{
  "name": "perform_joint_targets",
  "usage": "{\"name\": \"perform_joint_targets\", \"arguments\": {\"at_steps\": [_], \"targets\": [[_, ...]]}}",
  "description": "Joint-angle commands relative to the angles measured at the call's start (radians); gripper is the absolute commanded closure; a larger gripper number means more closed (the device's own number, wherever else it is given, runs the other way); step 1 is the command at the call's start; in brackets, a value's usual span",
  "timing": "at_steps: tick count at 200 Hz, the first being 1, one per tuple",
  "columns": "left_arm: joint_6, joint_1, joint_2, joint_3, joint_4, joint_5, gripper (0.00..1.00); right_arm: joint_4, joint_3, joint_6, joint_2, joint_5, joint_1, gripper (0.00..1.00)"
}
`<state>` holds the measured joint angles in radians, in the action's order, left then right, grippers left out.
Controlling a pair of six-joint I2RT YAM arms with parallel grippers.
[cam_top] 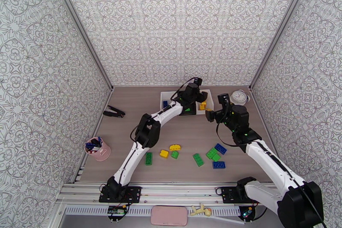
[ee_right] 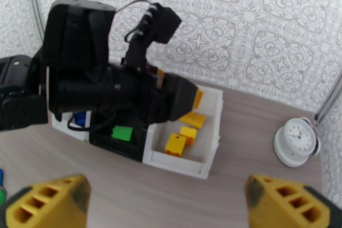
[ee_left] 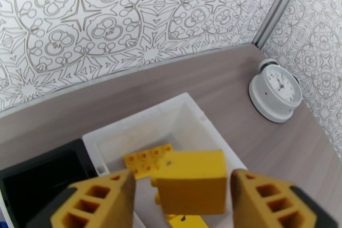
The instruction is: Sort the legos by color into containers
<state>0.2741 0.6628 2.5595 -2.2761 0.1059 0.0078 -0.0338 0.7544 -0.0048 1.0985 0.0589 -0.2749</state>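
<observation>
Where it sits, yellow brick (ee_left: 190,182) points studs sideways.

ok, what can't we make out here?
- Top view: left arm covers the black bin, contents mostly hidden.
- Right wrist: same arm hides most of the left white bin; blue brick count unclear.
- Left wrist: frame edge cuts off the right white bin; a yellow brick hides those below.
- Top view: pink cup contents too small.

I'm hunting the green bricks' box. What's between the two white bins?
The black bin, with a green brick inside, sits between the blue-brick white bin and the yellow-brick white bin, seen in the right wrist view.
</observation>
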Motion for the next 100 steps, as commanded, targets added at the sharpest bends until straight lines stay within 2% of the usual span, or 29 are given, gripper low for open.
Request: {"name": "perform_joint_targets", "arguments": {"at_steps": [1, 23, 50, 100], "targets": [[-0.034, -0.008, -0.111, 0.071, -0.009, 0.036, 0.23, 0.026, 0.002, 0.031, -0.017, -0.023, 0.006, 0.0], [-0.05, -0.006, -0.205, 0.183, -0.051, 0.045, 0.14, 0.03, 0.001, 0.048, -0.016, -0.027, 0.006, 0.0], [-0.062, -0.009, -0.373, 0.434, -0.134, 0.029, 0.01, 0.037, 0.003, 0.048, -0.011, -0.038, 0.006, 0.0], [0.011, -0.003, -0.704, 0.847, -0.163, -0.097, 0.01, 0.015, 0.022, 0.01, 0.043, 0.143, 0.006, 0.0]]}}
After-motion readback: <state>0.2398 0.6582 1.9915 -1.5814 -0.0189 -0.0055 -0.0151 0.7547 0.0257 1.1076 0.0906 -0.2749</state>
